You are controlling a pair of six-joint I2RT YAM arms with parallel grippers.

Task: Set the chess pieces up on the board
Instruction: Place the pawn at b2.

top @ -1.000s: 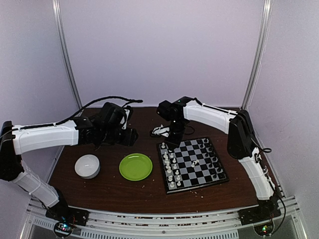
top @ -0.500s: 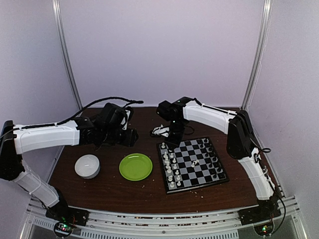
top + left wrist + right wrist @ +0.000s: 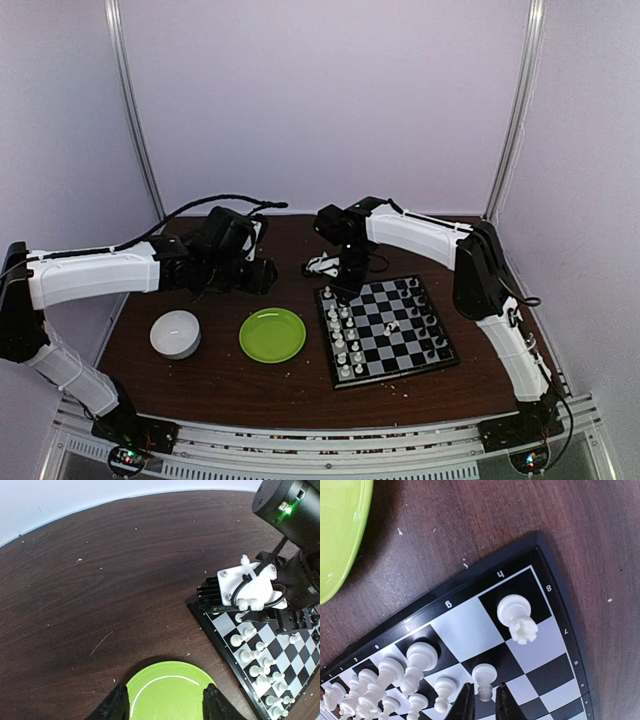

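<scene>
The board (image 3: pixel 395 346) lies right of centre, with white chess pieces (image 3: pixel 340 335) along its left side and black ones (image 3: pixel 431 322) along its right. One white piece (image 3: pixel 392 326) sits alone mid-board. My right gripper (image 3: pixel 343 288) points down at the board's far left corner. In the right wrist view its fingers (image 3: pixel 483 696) flank the head of a white pawn (image 3: pixel 482 672) standing on a black square, with thin gaps on both sides. A white rook (image 3: pixel 517 616) stands in the corner square. My left gripper (image 3: pixel 165 701) hangs open and empty over the green plate (image 3: pixel 170 687).
A green plate (image 3: pixel 272 334) lies left of the board, and a white bowl (image 3: pixel 175 333) further left. Pale crumbs dot the brown table. The right arm's wrist with its white cable mount (image 3: pixel 250 587) hovers over the board's far corner.
The right gripper's fingers have eased slightly apart around the pawn. Both arms stay almost where they were.
</scene>
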